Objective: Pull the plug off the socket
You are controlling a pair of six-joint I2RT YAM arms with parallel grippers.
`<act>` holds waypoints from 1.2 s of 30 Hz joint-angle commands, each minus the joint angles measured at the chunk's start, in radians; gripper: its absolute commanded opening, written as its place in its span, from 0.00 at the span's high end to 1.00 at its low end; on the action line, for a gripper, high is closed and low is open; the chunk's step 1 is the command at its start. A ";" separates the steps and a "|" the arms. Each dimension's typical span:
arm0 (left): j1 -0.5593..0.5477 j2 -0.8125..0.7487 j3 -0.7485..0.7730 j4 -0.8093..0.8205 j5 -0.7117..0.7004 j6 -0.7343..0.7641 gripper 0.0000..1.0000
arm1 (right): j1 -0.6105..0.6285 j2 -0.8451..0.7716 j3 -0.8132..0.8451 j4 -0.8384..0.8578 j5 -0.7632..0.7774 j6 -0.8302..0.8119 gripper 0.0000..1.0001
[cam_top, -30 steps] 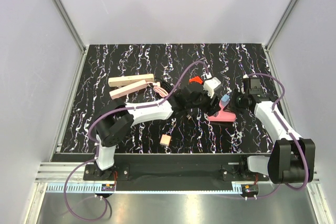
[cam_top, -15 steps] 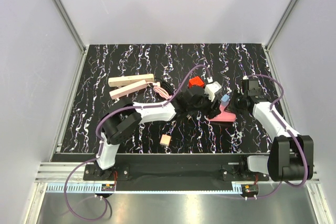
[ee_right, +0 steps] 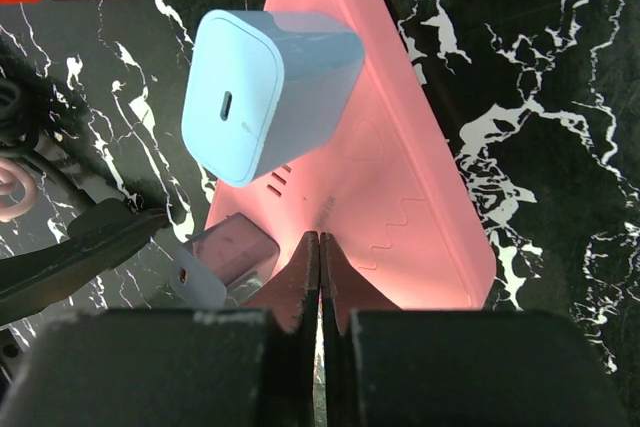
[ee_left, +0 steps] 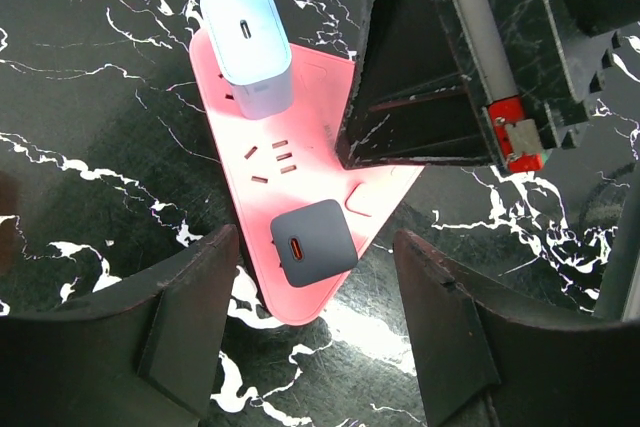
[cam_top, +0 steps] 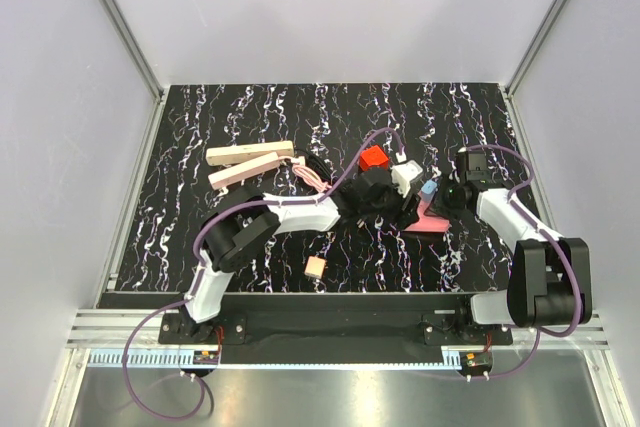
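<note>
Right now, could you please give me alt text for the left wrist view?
The open left gripper hangs over a pink triangular socket block on a black marbled table, its fingers either side of a dark grey plug. A pale blue plug stands in the block's far corner, and the shut right gripper touches its right edge.

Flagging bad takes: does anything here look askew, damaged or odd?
Nothing stands out. The blue plug and grey plug sit plugged into the pink socket, lying flat; the shut right fingers rest on it, the open left fingers flank the grey plug.
</note>
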 commanded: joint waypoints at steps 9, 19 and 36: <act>0.008 0.059 0.107 -0.016 0.007 -0.018 0.50 | 0.013 0.024 0.015 0.012 0.020 0.003 1.00; 0.008 0.057 0.103 -0.040 -0.012 -0.011 0.50 | 0.022 0.036 0.018 0.005 0.029 0.003 1.00; 0.008 0.036 0.083 0.035 0.010 -0.025 0.92 | 0.062 0.089 0.046 -0.034 0.101 0.012 1.00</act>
